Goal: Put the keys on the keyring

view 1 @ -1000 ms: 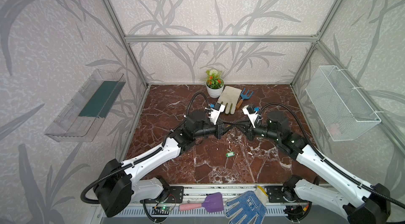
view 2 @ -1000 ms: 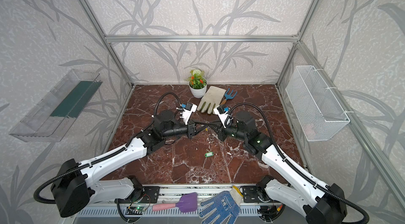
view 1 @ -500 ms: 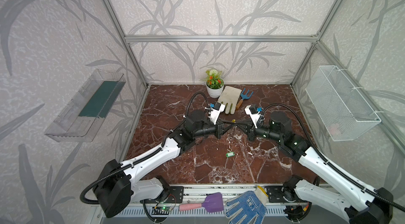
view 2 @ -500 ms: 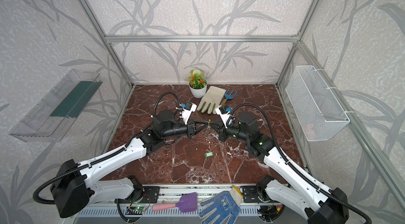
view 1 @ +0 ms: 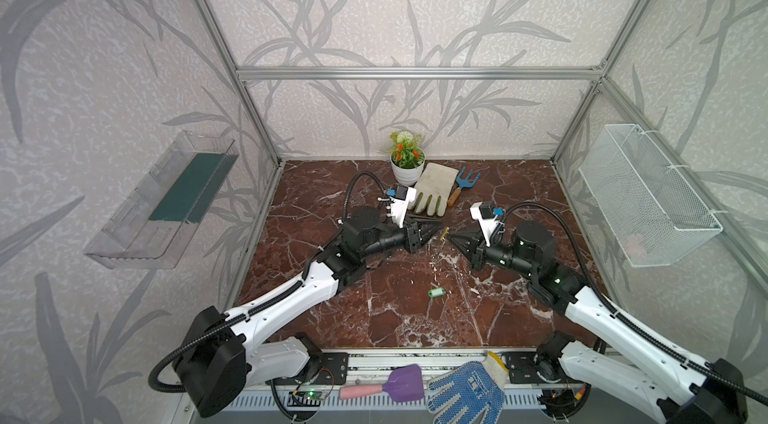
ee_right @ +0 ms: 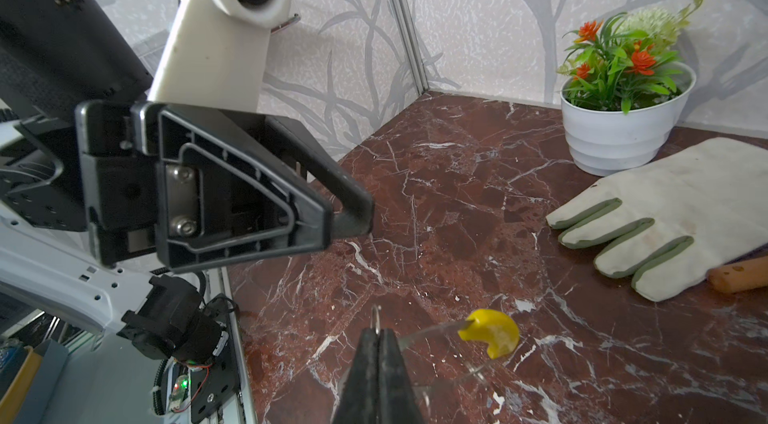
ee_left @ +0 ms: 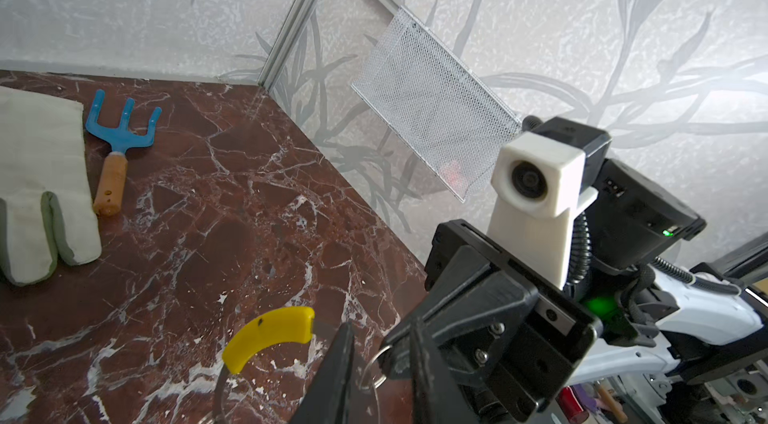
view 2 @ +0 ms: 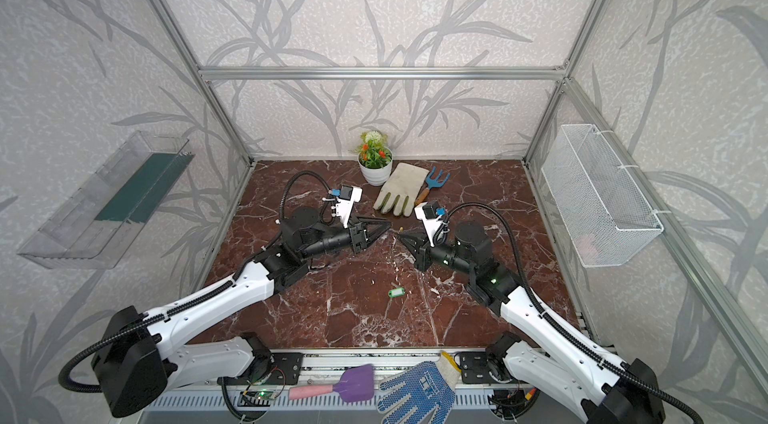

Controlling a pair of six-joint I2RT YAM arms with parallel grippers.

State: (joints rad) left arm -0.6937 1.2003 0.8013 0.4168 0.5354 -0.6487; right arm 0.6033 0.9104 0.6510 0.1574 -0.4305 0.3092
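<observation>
Above marble floor [view 1: 395, 310], left gripper [view 1: 437, 225] released keyring [ee_right: 492, 332]; right gripper [view 1: 452, 236] keeps it.

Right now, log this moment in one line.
right gripper: shut on keyring | left gripper: open | keys: loose on table, unthreaded

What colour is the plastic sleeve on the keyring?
Yellow. The sleeve shows best in the left wrist view.

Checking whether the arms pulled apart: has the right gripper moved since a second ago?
Yes. In a top view the right gripper has drawn back slightly to the right, so it is now farther from the glove lying at the back.
</observation>
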